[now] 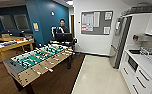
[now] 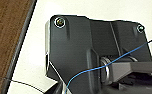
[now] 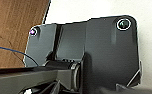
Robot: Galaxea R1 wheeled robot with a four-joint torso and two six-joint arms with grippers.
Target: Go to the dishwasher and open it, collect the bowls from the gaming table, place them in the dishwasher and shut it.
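Brown wood-look flooring (image 1: 59, 80) met pale cream tile (image 1: 99, 75) right below the robot, and both wrist views looked down at that seam; whether either gripper was apart or together I could not tell. Nearest on the left stood the foosball table with its green field and rods (image 1: 38, 60), the gaming table meant. To the right ran white cabinet drawers (image 1: 139, 80) under a white surface (image 1: 144, 60) carrying a wire dish rack (image 1: 149, 51), its contents too blurred to name. No dishwasher could be picked out; steering along the tile toward the counter seemed wisest. Farther back, a person (image 1: 62, 27) stood behind a dark monitor (image 1: 63, 37).
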